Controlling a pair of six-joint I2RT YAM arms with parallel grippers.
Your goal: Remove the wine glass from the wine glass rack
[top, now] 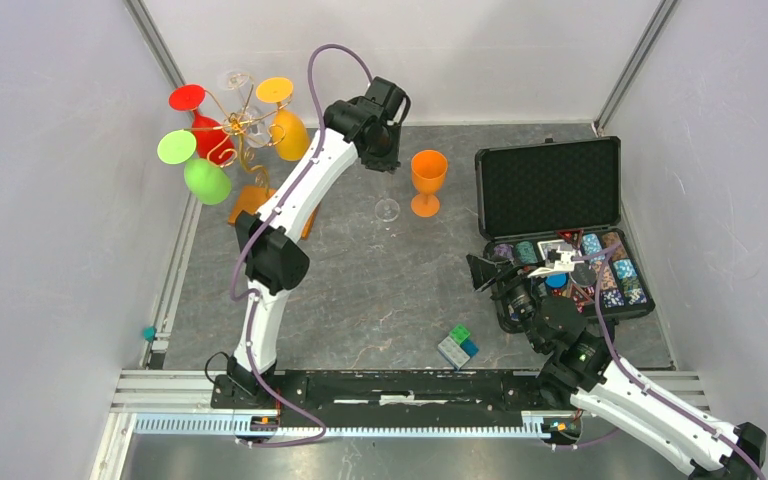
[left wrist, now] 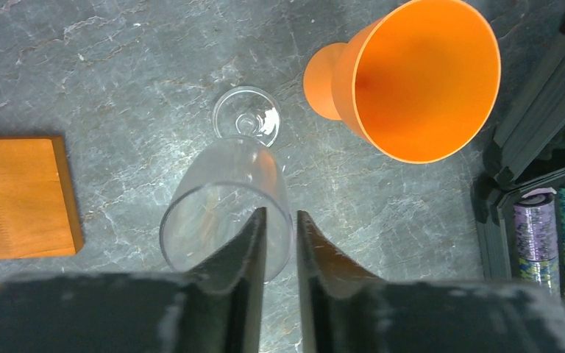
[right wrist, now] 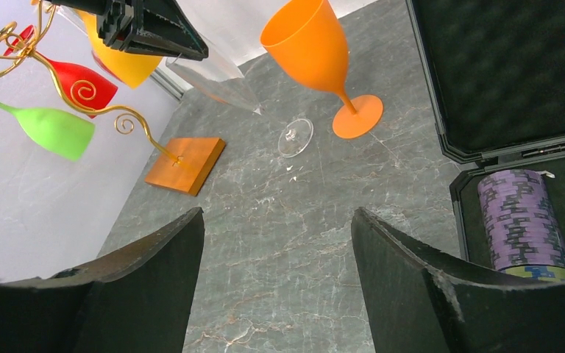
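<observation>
Clear, colourless wine glass (left wrist: 224, 191): tall narrow bowl, thin stem, round foot. Leaning tilted, off the wine glass rack (top: 232, 125), foot down at the grey table (left wrist: 118, 66) (actual contact hard to judge), just beside an orange goblet (left wrist: 419, 73). Being pinched at the rim wall by the left gripper (left wrist: 279, 215), jaws nearly closed around it. Standing well apart: gold wire rack on its orange base (right wrist: 185, 164), carrying red, green and yellow glasses (top: 203, 140). Hovering near the open black case (top: 550, 180), right gripper (right wrist: 278, 213) spreading wide, holding nothing.

Overhead view; wrist close-ups; shared wine glass (left wrist: 221, 184)
</observation>
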